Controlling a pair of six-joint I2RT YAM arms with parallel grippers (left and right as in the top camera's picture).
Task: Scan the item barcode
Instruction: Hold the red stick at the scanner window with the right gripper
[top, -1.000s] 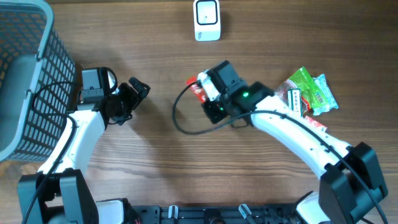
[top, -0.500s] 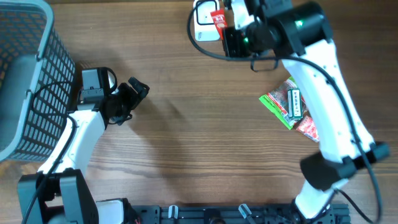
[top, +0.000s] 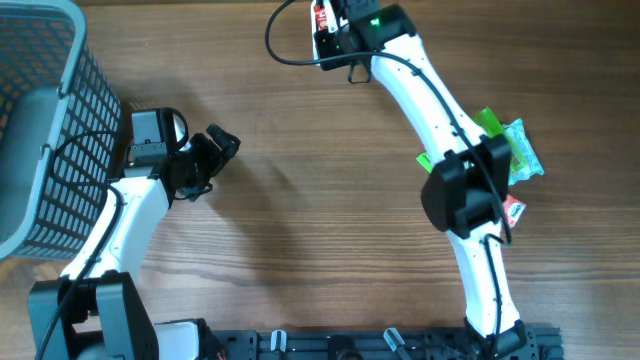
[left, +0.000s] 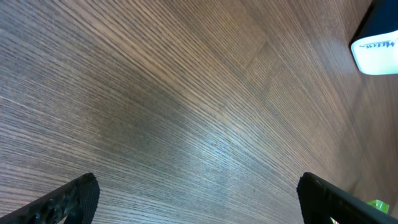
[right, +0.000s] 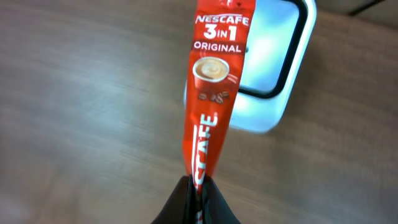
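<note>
From overhead, we saw the right gripper (top: 335, 28) stretched to the far edge of the wooden table (top: 300, 230), closed tight on a red Nescafe 3in1 sachet (top: 322, 14) that stuck out just beyond its fingers. The left gripper (top: 213, 158) sat well apart beside the grey basket (top: 50, 130), jaws spread wide and empty. Green snack packets (top: 512, 150) lay by the right arm.

Through the left wrist camera, we saw the table (left: 186, 112) between the fully spread fingertips (left: 78, 199), with the white scanner (left: 376, 46) in the view's upper right corner.

Through the right wrist camera, the sachet (right: 211, 93) ran straight up from the pinched fingers (right: 186, 208), held by its bottom end, its upper half crossing the left part of the scanner's (right: 277, 68) window; whether they touched we could not tell
</note>
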